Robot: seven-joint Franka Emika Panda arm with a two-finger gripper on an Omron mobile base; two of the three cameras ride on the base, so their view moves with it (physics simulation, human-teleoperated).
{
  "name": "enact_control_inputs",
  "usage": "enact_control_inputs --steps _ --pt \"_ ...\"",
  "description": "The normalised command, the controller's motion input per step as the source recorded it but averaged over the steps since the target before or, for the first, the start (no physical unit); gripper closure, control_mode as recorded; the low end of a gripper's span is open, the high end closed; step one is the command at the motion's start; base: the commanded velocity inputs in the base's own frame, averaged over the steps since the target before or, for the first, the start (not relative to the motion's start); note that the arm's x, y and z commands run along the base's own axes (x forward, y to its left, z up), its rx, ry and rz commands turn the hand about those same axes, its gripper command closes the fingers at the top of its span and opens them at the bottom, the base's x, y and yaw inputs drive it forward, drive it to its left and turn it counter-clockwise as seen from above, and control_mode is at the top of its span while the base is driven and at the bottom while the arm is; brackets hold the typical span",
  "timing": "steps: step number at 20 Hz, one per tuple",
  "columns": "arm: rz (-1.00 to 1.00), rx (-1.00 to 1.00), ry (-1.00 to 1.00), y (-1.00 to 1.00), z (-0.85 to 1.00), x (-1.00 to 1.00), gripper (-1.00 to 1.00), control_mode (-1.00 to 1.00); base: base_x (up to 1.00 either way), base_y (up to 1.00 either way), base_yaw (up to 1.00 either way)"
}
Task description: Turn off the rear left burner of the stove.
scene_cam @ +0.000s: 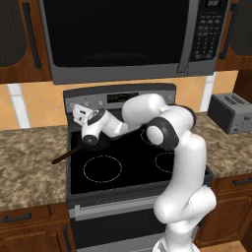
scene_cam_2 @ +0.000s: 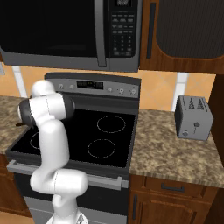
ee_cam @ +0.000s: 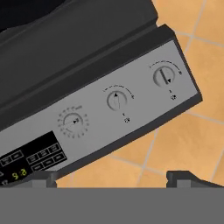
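A: We start with the big things. The microwave (scene_cam: 125, 37) hangs above the stove (scene_cam: 78, 194), a grey steel range with a black glass top, set between two stretches of speckled stone counter (scene_cam: 29, 157).

B: We agree. On the right counter stands a grey toaster (scene_cam_2: 194, 117), well apart from the cooktop.

A: Our white arm (scene_cam: 184, 162) rises in front of the range and bends left and far, toward the raised back panel (scene_cam_2: 98, 85).

B: And the rear left burner (scene_cam: 98, 143)? We place it at the far left of the glass, a dark patch partly under the wrist. A thin brown handle (scene_cam: 63, 156) pokes out leftward over the counter edge from there.

A: The large dotted ring (scene_cam: 102, 169) lies nearer, on the left.

B: Now the gripper (scene_cam: 78, 115). We see it at the left end of the back panel, just beside the knobs, fingers spread wide and clasping nothing.

A: In the hand view three round knobs face us; the outermost knob (ee_cam: 165, 76) has its dark pointer turned toward its mark, the middle knob (ee_cam: 116, 100) sits next to it.
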Motion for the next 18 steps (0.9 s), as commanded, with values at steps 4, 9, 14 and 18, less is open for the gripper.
enact_control_inputs --steps 4,9,14,18 --pt "0.0 0.0 0.0 0.18 -0.02 0.29 -1.0 -1.0 0.0 0.0 0.0" --pt "0.0 0.0 0.0 0.0 -0.14 0.17 -1.0 -1.0 0.0 0.0 0.0" --pt "0.0 0.0 0.0 0.0 -0.11 0.22 -1.0 -1.0 0.0 0.0 0.0" --pt "0.0 0.0 -0.01 0.0 -0.07 0.26 -1.0 -1.0 0.0 0.0 0.0"
